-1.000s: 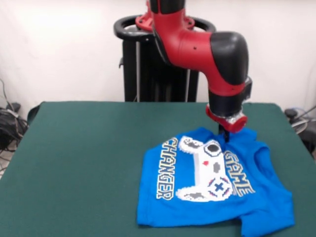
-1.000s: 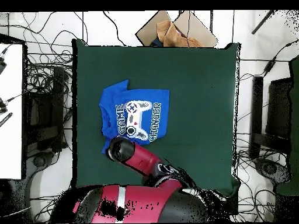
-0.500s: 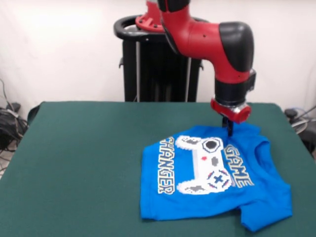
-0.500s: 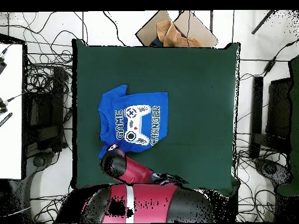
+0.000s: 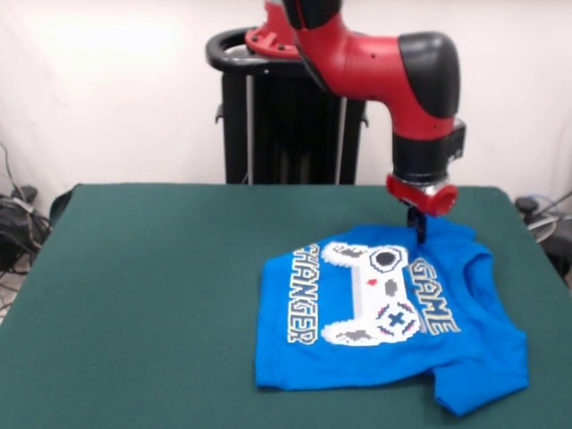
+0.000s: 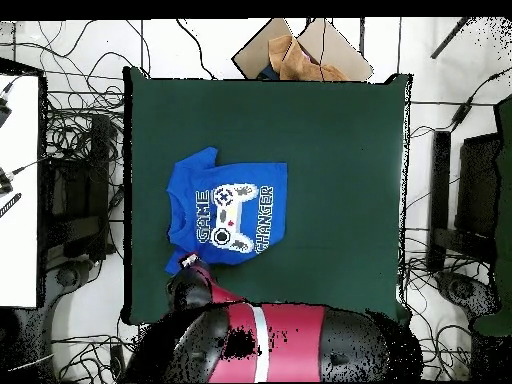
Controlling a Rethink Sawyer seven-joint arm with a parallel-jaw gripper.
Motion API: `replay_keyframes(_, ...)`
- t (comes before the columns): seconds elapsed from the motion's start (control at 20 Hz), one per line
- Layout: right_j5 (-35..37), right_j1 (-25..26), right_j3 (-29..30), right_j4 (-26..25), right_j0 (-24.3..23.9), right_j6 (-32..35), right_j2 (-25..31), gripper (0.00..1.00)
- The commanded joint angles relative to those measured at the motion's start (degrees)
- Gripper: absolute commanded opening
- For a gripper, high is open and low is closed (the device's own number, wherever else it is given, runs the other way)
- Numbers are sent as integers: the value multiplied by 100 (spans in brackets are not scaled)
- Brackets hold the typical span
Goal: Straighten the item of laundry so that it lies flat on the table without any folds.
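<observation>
the t-shirt [image 5: 384, 317] is light and limp — we would take it by a sleeve edge; the gripper [image 5: 417, 228] grips it now.

T-shirt [image 5: 384, 313]: soft knit cloth, matt bright blue, with a flat printed controller graphic and lettering that sit smooth on the fabric. Cloth shows gentle ripples at the sleeve.

Table [image 5: 152, 295]: covered in dark green felt-like cloth, matt, with no sheen.

Robot arm [image 5: 393, 71]: smooth moulded shell, red and black, semi-gloss with soft highlights on the rounded joint.

Pedestal [image 5: 268, 116]: black, metal by its look, dull finish.

Cardboard box [image 6: 300, 50], overhead view: brown, matt, paper-like.
</observation>
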Motion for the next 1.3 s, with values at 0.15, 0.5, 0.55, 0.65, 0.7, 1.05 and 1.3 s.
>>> replay_keyframes(0.15, 500, 737, 309, 231, 121, 2288, 1337, 0)
replay_keyframes(0.5, 381, 776, 209, 151, 84, 2453, 1542, 0)
replay_keyframes(0.55, 373, 725, 212, 194, 125, 2487, 1536, 0)
replay_keyframes(0.65, 307, 661, 206, 277, 195, 2581, 1529, 0)
replay_keyframes(0.7, 296, 655, 200, 294, 182, 2620, 1564, 0)
replay_keyframes(1.05, 278, 387, 35, 523, 323, 2644, 1618, 0)
replay_keyframes(1.3, 450, 224, -139, 949, 541, 2661, 1448, 0)
